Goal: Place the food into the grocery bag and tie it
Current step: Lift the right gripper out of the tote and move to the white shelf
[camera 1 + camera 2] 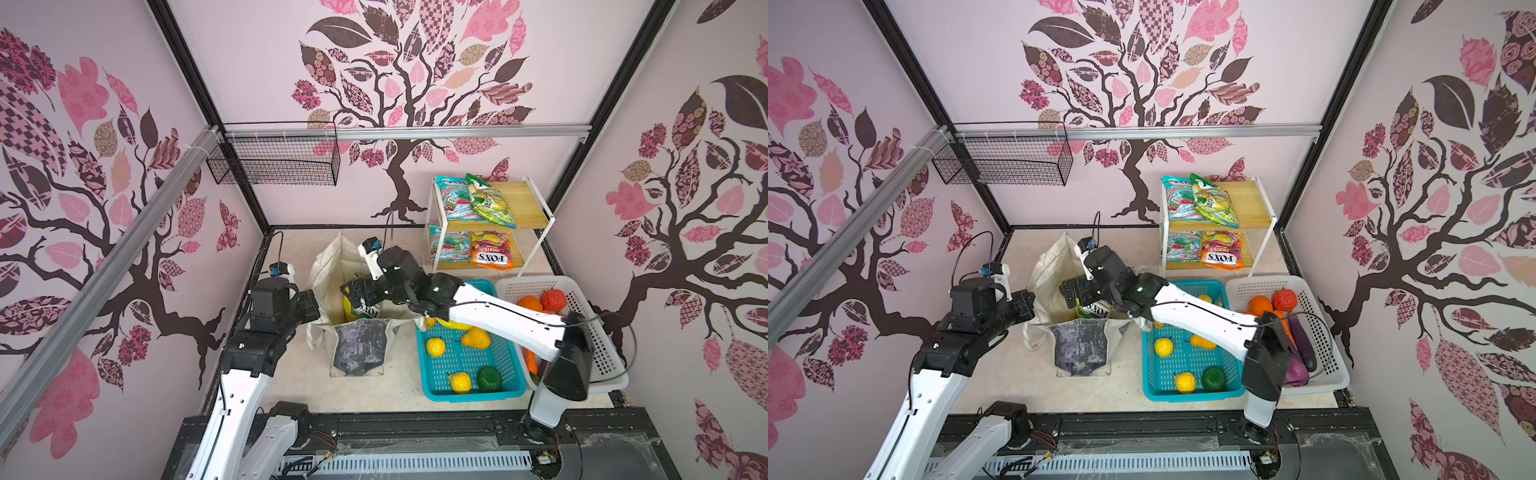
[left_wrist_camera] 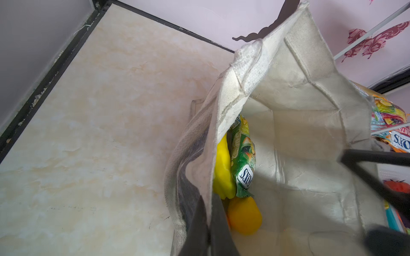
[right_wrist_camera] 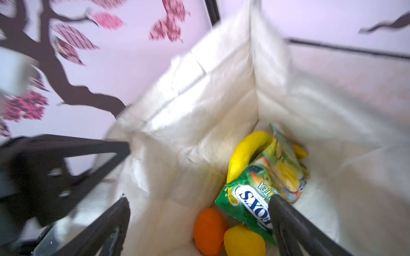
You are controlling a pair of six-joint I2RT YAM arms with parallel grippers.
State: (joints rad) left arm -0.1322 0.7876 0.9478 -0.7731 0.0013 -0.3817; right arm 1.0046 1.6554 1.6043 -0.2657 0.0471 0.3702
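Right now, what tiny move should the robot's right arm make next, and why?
Probably lift the open right fingers straight up out of the cream canvas grocery bag. The glossy green FOX'S sweet packet lies loose inside, the shut left fingers pinch the bag's rim, and a round yellow plastic fruit waits in the teal plastic basket.

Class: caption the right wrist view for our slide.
Open right gripper over the grocery bag, which holds a green FOX'S packet, banana and orange.

bright even light, soft shadows; right wrist view motion-blurred, top views edge-warped.
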